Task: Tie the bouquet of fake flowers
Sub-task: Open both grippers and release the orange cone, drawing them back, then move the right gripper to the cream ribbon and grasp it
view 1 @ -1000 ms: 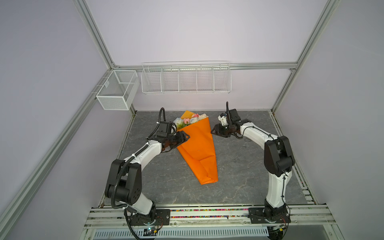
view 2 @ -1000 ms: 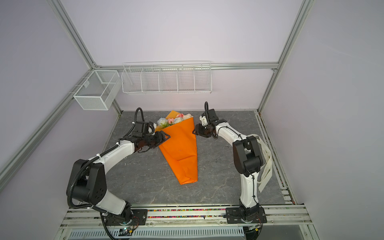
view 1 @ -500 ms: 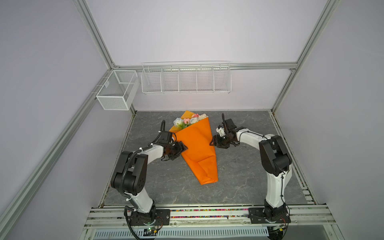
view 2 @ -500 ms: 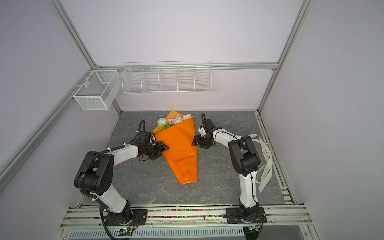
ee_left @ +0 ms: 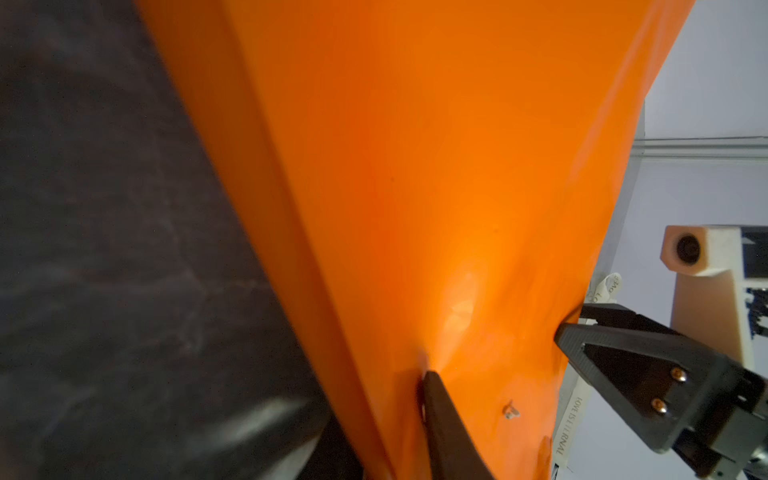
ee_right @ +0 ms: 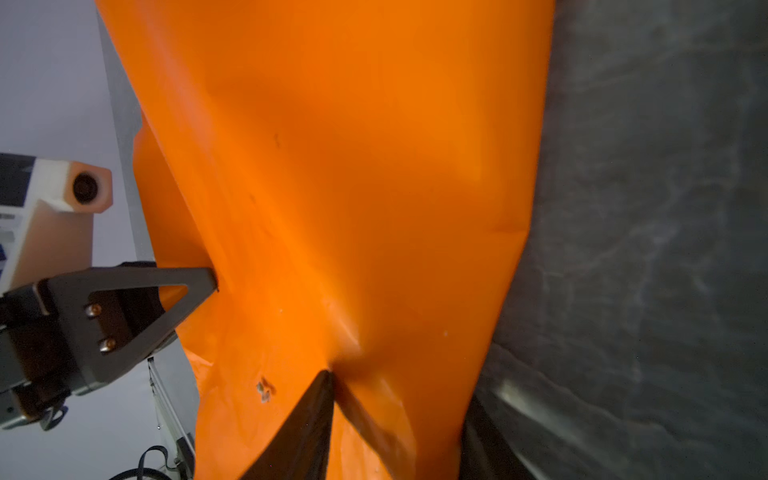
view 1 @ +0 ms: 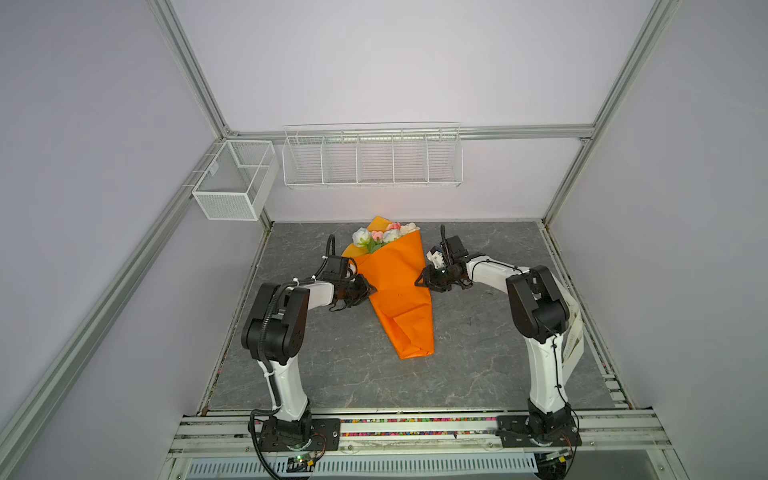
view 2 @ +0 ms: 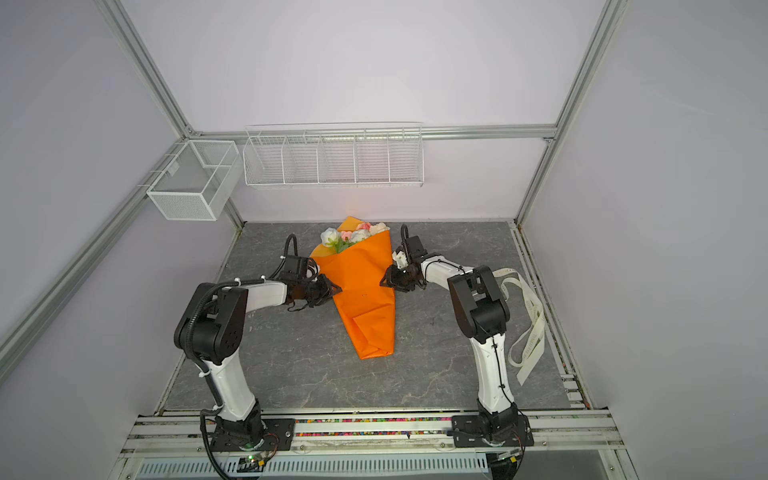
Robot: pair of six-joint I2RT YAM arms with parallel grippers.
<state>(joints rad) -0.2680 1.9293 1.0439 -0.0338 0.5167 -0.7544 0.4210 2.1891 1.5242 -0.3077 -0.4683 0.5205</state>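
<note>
Here the bouquet of fake flowers (view 1: 384, 237) lies on the worktop (view 1: 478, 353) inside the orange paper wrap (view 1: 397, 291), blooms toward the back wall (view 1: 395, 83). The left hand (view 1: 370, 289) and right hand (view 1: 419, 281), nearly closed, pinch the wrap's opposite sides.

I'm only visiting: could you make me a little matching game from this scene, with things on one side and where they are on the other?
Things:
1 flowers
2 orange paper
3 ribbon
4 wire rack

Places:
A hangs on the back wall
B lies beside the right arm
C poke out of the cone's far end
D rolled into a cone, mid-table

Pairs: 1-C, 2-D, 3-B, 4-A
</note>
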